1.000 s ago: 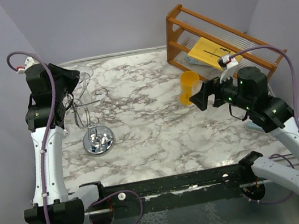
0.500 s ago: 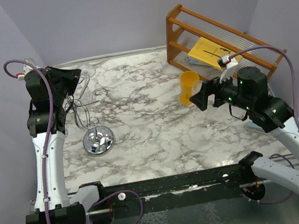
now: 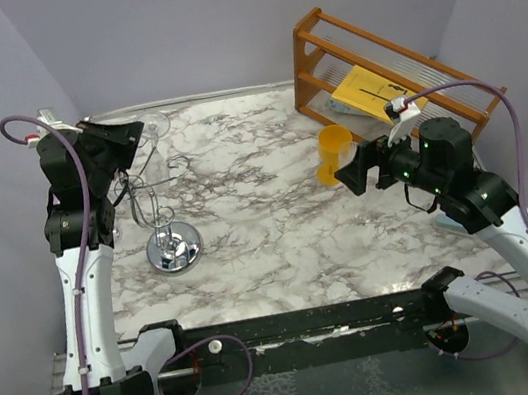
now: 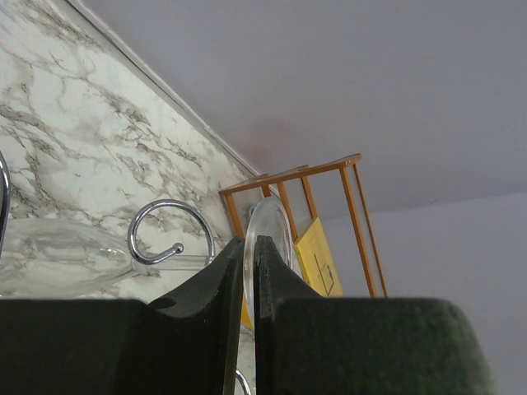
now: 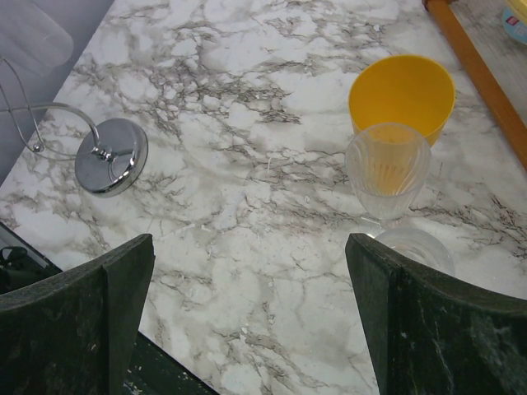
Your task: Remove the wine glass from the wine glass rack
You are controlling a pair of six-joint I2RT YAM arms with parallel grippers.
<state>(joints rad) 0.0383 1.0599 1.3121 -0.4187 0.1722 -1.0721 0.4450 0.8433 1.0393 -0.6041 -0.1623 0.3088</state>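
The wine glass hangs upside down in the silvery wire rack [image 3: 148,191], which stands on a round chrome base [image 3: 174,248] at the left of the table. My left gripper [image 3: 129,137] is shut on the glass's round clear foot [image 3: 153,125]. In the left wrist view the foot [image 4: 272,226] is pinched edge-on between the jaws of the left gripper [image 4: 249,240]. The stem passes a curled rack arm [image 4: 169,233] and the bowl [image 4: 49,263] lies to the left. My right gripper [image 3: 351,171] is open and empty above the table's right side, far from the rack.
A yellow cup [image 5: 401,90] and a ribbed clear glass [image 5: 387,169] stand just ahead of my right gripper [image 5: 247,280]. The orange-brown wooden shelf rack [image 3: 376,77] with a yellow card [image 3: 368,89] is at the back right. Grey walls close the left and back.
My left arm has drawn slightly up and toward the front left with the glass foot still pinched. The right arm has not moved.
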